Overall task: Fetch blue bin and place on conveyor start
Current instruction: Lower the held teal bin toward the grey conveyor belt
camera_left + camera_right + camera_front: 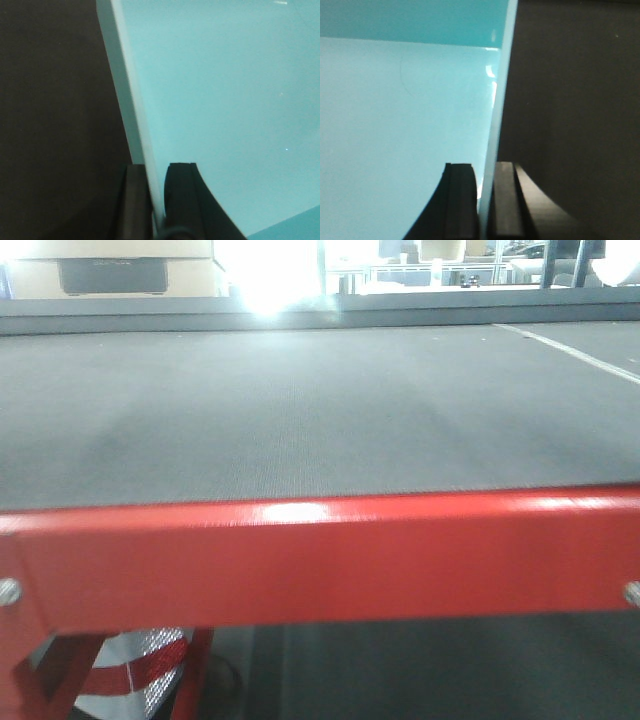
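Observation:
The blue bin shows in both wrist views as a pale aqua tub. In the left wrist view its inside (225, 110) fills the right side, and my left gripper (156, 172) is shut on its left wall (127, 100), one finger inside and one outside. In the right wrist view the bin's inside (395, 125) fills the left side, and my right gripper (485, 172) is shut on its right wall (501, 90). The conveyor start shows in the front view as a wide dark grey belt (300, 410) with a glossy red frame (320, 560) at its near edge. The bin and grippers are out of the front view.
Dark ground lies outside the bin in the left wrist view (55, 125) and in the right wrist view (575, 110). A red-and-white striped cone (140, 670) stands under the frame at the lower left. Bolts (8, 591) sit at the frame's ends. Shelving stands far behind the belt.

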`<state>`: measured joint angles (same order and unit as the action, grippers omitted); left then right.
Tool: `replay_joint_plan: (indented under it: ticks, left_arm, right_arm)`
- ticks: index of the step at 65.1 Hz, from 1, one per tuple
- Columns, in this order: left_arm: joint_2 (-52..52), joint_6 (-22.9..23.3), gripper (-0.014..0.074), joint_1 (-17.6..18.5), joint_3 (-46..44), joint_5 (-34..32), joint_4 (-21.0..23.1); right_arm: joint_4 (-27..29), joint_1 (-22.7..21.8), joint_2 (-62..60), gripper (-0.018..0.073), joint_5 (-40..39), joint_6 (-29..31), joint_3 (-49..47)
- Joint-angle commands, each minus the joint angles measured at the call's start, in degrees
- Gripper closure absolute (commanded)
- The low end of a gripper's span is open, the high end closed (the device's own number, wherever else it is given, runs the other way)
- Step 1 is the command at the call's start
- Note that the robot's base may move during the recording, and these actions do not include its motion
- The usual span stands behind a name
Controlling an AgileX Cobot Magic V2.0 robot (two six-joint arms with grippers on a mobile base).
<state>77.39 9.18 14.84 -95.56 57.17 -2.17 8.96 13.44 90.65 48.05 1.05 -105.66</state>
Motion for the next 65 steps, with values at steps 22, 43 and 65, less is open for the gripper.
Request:
replay_joint_plan:
  ticks: [22,43,65]
  left_arm:
    - [-0.92,-1.05,0.0708,0.18,-0.53,-1.70,1.30]
    - [-0.92,-1.05,0.0708,0.18,-0.53,-1.70,0.83]
    - [-0.92,-1.05,0.0708,0.18,-0.53,-1.70,0.36]
  right_arm:
    - [-0.89,-0.11,-0.48,0.0712,-3.45,1.22,-0.57]
    - [-0.89,-0.11,-0.48,0.0712,-3.58,1.22,-0.57]
    - [-0.89,-0.11,-0.48,0.0712,-3.58,1.22,-0.57]
